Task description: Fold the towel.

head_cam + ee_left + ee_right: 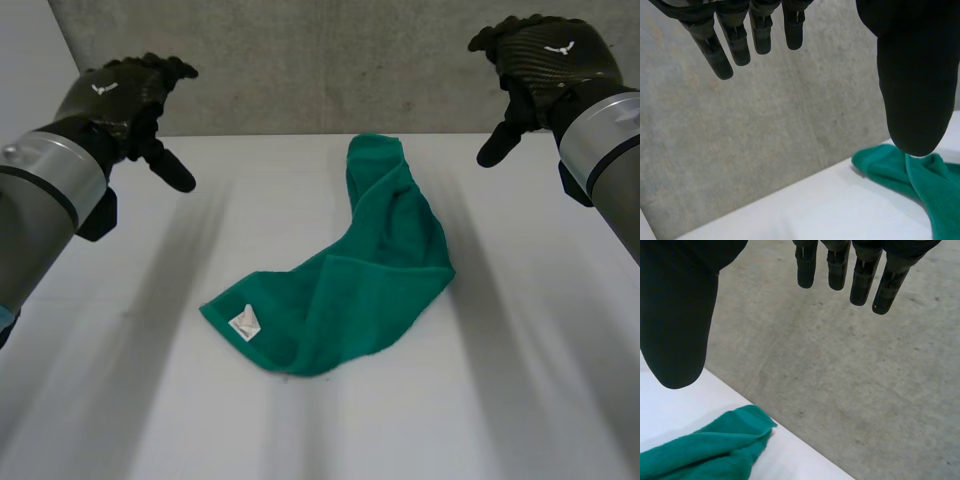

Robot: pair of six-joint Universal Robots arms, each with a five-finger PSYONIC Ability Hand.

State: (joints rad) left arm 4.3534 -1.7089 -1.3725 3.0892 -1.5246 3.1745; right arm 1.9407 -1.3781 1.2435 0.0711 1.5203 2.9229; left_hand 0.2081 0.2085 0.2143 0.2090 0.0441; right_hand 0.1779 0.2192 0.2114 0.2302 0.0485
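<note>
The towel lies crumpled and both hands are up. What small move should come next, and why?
Probably lower the left hand to the towel's corner with the white label. The towel lies bunched on the table; the right hand is open too, both touching nothing, so a corner must be gripped first.

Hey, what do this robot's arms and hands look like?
The left hand and right hand are glossy black, each with a small white winged logo on its back. The fingers are slim segmented rods; the thumb is thick and rounded. The arms are smooth grey cylinders.
</note>
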